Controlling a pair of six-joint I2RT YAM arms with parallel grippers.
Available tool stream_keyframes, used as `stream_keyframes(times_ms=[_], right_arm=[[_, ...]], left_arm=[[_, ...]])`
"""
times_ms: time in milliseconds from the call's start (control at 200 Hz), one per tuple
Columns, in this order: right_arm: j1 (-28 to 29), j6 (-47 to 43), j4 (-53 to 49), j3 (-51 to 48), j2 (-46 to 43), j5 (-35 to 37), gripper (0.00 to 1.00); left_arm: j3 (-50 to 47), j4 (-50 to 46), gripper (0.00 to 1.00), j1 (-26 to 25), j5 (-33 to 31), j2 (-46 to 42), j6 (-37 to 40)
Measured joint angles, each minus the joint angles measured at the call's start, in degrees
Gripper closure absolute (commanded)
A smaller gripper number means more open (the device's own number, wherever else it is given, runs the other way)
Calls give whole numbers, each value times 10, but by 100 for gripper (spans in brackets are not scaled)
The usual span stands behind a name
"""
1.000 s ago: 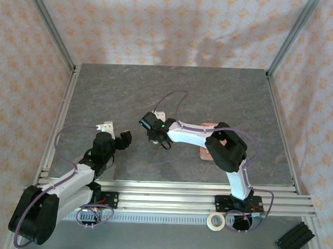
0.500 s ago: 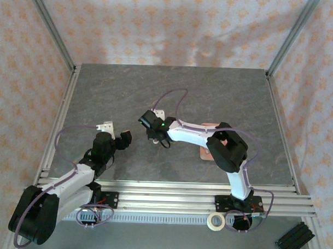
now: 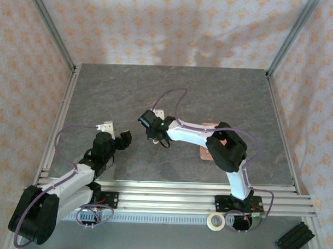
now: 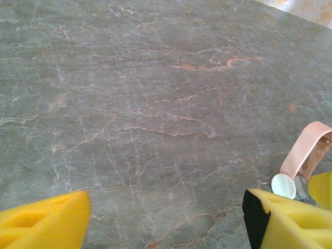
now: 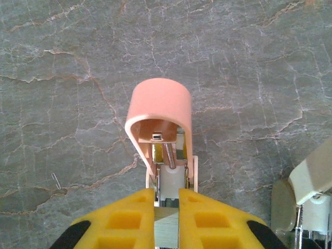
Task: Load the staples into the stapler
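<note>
Near the middle of the tabletop [image 3: 222, 93], the right claw [image 5: 166, 196] pinches a strip of staples over the stapler [image 5: 161, 104], the left claw [image 4: 166, 207] gapes empty; a nudge could twist the stapler.

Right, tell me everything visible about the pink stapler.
The stapler is small, salmon-pink plastic. Its rounded cover is swung open, baring a metal channel with a thin spring inside. The right gripper is shut on a strip of staples over the stapler, yellow pads on either side. Grey marbled tabletop lies behind it; contact with it cannot be told.
</note>
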Motion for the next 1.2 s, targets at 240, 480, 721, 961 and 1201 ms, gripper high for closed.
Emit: stream_keyframes(times_ms=[240, 480, 721, 961, 1201], right_arm=[[0, 0, -1, 0, 10, 0, 85], [0, 0, -3, 0, 10, 0, 85], [0, -9, 8, -6, 6, 0, 85], [0, -45, 57, -52, -37, -2, 85], [2, -69, 79, -53, -42, -4, 85]], left_arm=[[0, 0, 23, 0, 0, 0, 0], [0, 0, 23, 0, 0, 0, 0], [0, 1, 23, 0, 0, 0, 0], [0, 12, 23, 0, 13, -10, 0], [0, 15, 23, 0, 15, -12, 11]])
